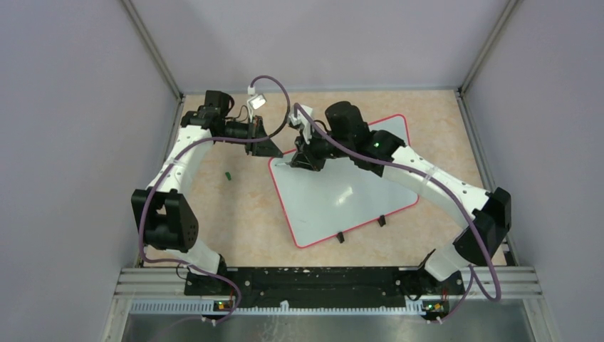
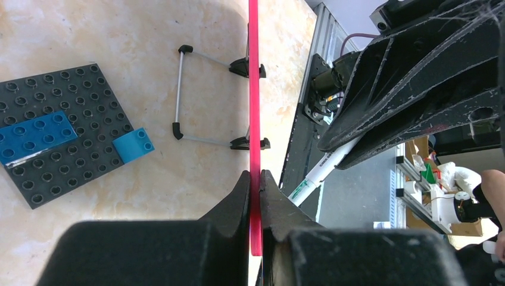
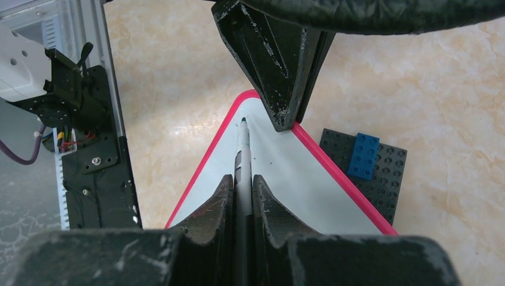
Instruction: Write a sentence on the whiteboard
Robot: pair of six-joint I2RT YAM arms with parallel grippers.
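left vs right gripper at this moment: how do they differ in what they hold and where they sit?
The left gripper is shut on the whiteboard, clamping its red rim; the right gripper is shut on a marker. The left one comes in from off the board's edge; the right one sits over the white surface, with the marker tip aimed at that corner. Shared: both are shut, close together at the same far corner.

Glossy smooth whiteboard (image 1: 335, 206); marbled satin tabletop (image 1: 235, 206); studded plastic brick plate (image 2: 77, 161); matt, scuffed right pincer fingers (image 3: 208, 208).
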